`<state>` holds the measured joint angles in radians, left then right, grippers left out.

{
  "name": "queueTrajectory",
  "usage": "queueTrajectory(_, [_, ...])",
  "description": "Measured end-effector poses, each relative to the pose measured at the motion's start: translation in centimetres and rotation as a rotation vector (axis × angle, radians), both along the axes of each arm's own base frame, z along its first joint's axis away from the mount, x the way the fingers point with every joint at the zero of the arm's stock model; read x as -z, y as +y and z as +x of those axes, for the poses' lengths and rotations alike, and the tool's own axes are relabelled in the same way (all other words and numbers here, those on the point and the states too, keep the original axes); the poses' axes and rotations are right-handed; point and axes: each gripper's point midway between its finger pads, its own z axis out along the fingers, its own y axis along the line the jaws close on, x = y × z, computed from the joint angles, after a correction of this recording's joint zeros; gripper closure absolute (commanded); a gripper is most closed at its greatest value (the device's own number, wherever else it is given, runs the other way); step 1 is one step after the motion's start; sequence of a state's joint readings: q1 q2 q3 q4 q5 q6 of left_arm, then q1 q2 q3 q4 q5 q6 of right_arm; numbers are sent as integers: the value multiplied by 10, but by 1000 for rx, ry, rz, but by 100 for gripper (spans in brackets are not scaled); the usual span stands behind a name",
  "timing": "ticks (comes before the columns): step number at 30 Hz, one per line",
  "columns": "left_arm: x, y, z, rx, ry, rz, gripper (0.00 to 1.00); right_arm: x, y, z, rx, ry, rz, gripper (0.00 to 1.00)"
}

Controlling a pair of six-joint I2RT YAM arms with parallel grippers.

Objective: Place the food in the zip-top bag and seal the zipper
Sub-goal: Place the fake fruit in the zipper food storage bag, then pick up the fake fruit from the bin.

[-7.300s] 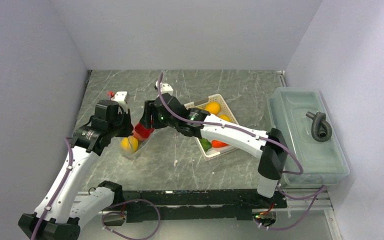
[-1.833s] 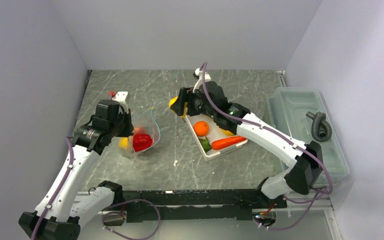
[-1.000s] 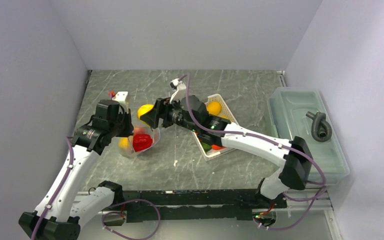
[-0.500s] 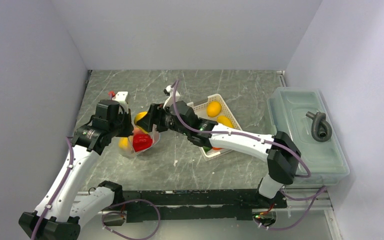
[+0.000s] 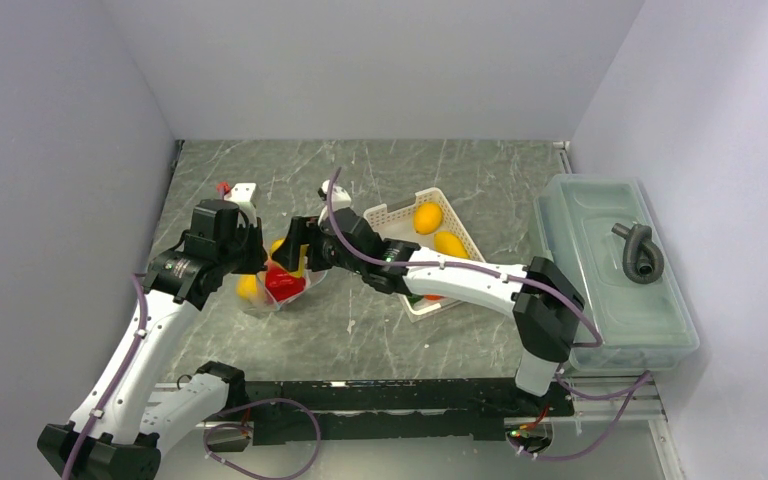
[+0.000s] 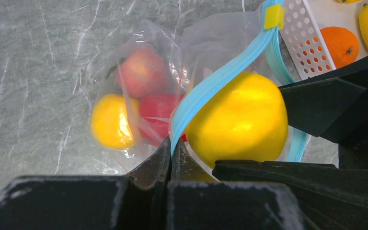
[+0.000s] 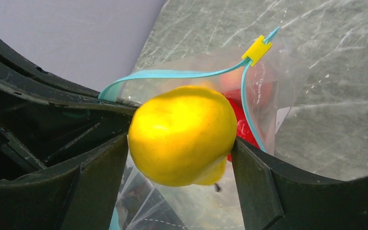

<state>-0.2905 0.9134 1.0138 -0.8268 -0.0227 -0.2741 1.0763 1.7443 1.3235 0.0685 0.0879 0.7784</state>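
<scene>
The right claw (image 7: 179,142) is opening to let go of a yellow toy fruit (image 7: 182,127), one finger against each flank. The fruit is right at the mouth of the zip-top bag (image 6: 139,48), between the two runs of the teal zipper (image 6: 220,76). The left claw (image 6: 170,146) is pinched tight on the near run of that zipper, keeping the mouth lifted and open. The fruit looks hard, glossy and light, so it would likely slide or roll once freed; a hold across its widest part seems the safe one. The bag is thin, soft and crinkly, with no stiffness of its own. Its zipper strip is probably the firmest place to grip, with the yellow slider tab (image 7: 256,49) at one end. Inside lie a red pepper (image 6: 155,110), a second yellow piece (image 6: 108,120) and a reddish round fruit (image 6: 141,72). The bag rests left of centre on the grey marbled worktop (image 5: 360,330), which looks smooth and slick. A white perforated basket (image 5: 400,212) with more food stands just beside it. Pale walls close in on three sides, and a translucent lidded bin (image 5: 610,270) sits at the right edge.
</scene>
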Motion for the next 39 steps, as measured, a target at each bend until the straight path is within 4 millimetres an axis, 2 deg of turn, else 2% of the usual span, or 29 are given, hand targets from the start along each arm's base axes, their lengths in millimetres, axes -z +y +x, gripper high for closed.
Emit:
queueTrajectory(4, [0,0,0,0,0,0,100,-8,2,3,7,-7,8,5])
queueTrajectory(13, [0,0,0,0,0,0,100,-14,2,4,6,-23,11,4])
queueTrajectory(18, [0,0,0,0,0,0,100,-32,-5,1,9,-47,37,4])
queueTrajectory(24, [0,0,0,0,0,0,100,-66,-28,0,49,-116,66,4])
queueTrajectory(30, [0,0,0,0,0,0,100,-90,-62,3,128,-189,40,4])
queueTrajectory(34, [0,0,0,0,0,0,100,-95,-85,8,191,-227,-16,4])
queueTrajectory(39, [0,0,0,0,1,0,100,-89,-118,19,289,-261,-132,5])
